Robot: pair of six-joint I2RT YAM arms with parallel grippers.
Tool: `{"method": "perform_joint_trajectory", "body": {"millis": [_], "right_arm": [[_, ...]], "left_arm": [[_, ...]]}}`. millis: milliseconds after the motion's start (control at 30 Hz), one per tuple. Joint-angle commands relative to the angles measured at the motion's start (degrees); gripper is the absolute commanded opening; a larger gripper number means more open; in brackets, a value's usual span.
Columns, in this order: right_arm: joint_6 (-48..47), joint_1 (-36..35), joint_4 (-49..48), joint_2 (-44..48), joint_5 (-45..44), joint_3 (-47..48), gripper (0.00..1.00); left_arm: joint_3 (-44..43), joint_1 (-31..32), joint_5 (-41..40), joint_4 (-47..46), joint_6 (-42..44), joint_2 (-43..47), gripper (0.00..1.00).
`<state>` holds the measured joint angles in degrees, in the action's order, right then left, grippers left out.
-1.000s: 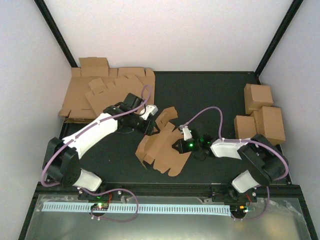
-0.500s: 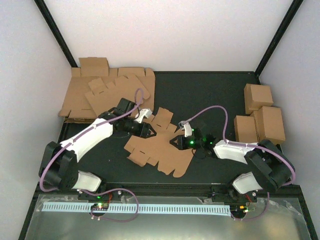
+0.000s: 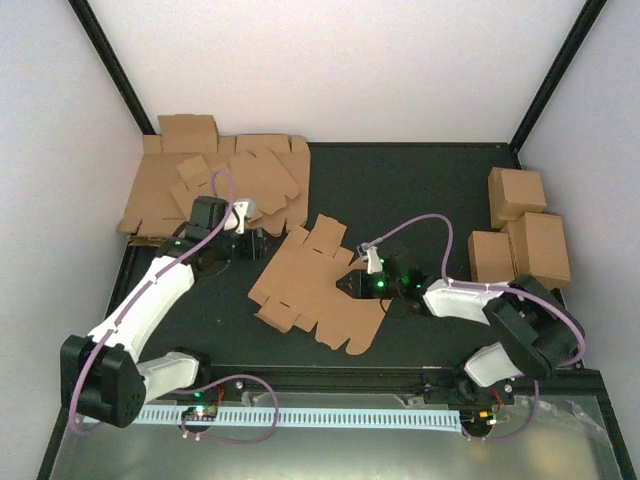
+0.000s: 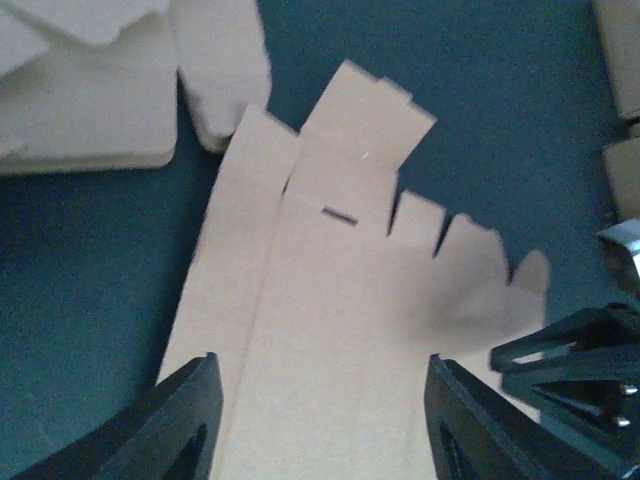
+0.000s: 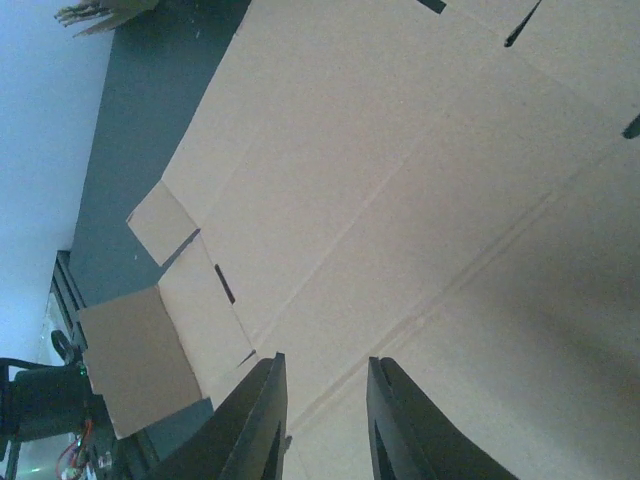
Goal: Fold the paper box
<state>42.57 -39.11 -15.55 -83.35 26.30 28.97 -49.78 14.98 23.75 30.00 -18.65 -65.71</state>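
The paper box (image 3: 315, 285) lies as an unfolded sheet on the dark table (image 3: 420, 190), a little left of centre, with every flap and tab spread out and only one end flap standing partly up. A second ago its left half was humped off the surface and the left gripper (image 3: 255, 243) sat at its upper left edge. Since then the sheet has dropped flat and spread toward 9 o'clock, and that gripper has pulled away.

My reading is that no crease has been set yet, so folding still has to begin from a flat sheet. A panel needs lifting while the rest is held down.

From the sheet's middle, the left gripper now sits at about 10 o'clock, just off the edge and not touching. In its wrist view the jaws are spread wide, with nothing between them and the sheet (image 4: 330, 330) lying ahead and below.

The right gripper (image 3: 352, 285) is at 3 o'clock, over the sheet's right edge. In its wrist view the two fingers stand close together with a narrow gap. The cardboard (image 5: 400, 200) fills the view beyond them, and I cannot tell whether they pinch or only press it.

Farther out, a stack of flat blanks (image 3: 215, 185) lies at 11 o'clock, and finished boxes (image 3: 520, 230) sit at 2 o'clock by the right wall.
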Motion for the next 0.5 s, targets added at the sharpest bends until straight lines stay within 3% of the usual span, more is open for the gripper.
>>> {"method": "perform_joint_trajectory", "body": {"millis": [0, 233, 333, 467], "right_arm": [[2.90, -1.73, -2.46, -3.11, -2.51, 3.16, 0.26], [2.78, -2.68, -4.65, -8.30, -1.22, 4.38, 0.26], [2.45, -2.72, -5.29, -9.40, -1.05, 3.96, 0.25], [1.72, -2.68, -4.99, -10.36, -0.77, 3.61, 0.23]], "left_arm": [[4.04, -0.57, -3.42, -4.36, -5.05, -1.68, 0.61], [8.22, 0.19, -12.63, -5.60, -10.06, -4.35, 0.71], [10.35, 0.83, -17.41, -8.34, -11.94, -5.07, 0.83], [10.94, 0.84, -15.65, -11.28, -11.05, -9.19, 0.91]]}}
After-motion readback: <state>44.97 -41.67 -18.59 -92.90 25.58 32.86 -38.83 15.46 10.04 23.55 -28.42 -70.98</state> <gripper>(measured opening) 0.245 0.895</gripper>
